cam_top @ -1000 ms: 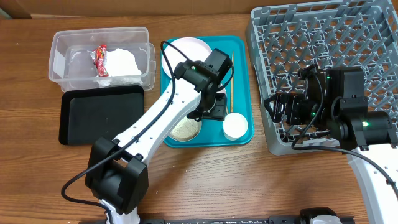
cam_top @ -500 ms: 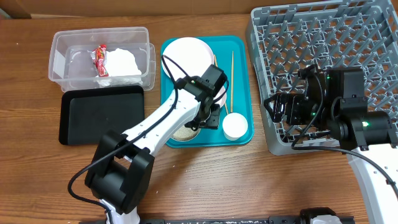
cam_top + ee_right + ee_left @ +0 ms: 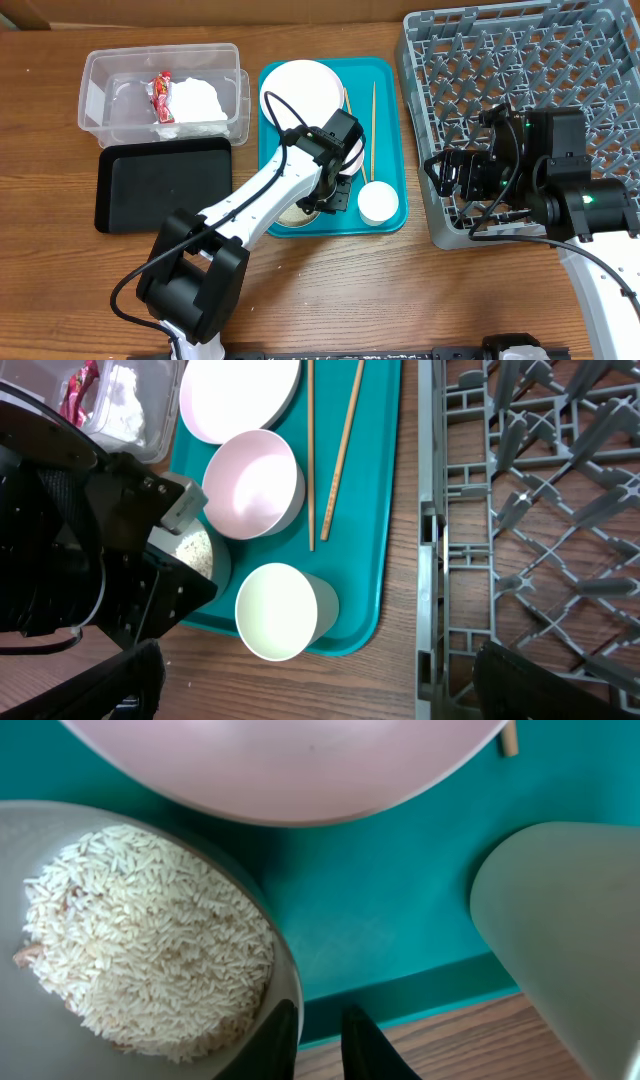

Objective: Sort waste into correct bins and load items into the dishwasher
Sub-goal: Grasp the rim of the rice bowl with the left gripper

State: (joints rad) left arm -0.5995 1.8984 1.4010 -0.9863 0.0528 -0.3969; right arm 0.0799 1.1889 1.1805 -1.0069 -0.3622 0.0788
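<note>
**Left pincer [image 3: 320,1035] astride the rim of the grey-green bowl [image 3: 40,835] of rice**

Grey-green bowl, filled with loose white rice [image 3: 150,940], standing in the teal tray [image 3: 380,920], at about 7 o'clock of it from overhead. Left pincer low at the bowl's 3 o'clock edge, one finger inside the rim and one outside, jaws nearly together with only a thin gap; a real pinch on the rim not possible to confirm. Small pink bowl [image 3: 252,482] just beside at 1 o'clock, small white cup [image 3: 278,610] near at 3 o'clock. Round white plate [image 3: 300,85] at the tray's 11 o'clock, two wooden chopsticks [image 3: 310,460] along its 2 o'clock side. On the table [image 3: 400,290] at the tray's 9 o'clock, clear tub [image 3: 100,90] with red-and-white wrapper [image 3: 161,95] and crumpled napkin [image 3: 195,100]; black tray [image 3: 165,185] at 8 o'clock. Grey dish rack [image 3: 520,60] at 3 o'clock; right pincer [image 3: 315,660] over its 8 o'clock edge, spread fully wide, holding nothing.
</note>
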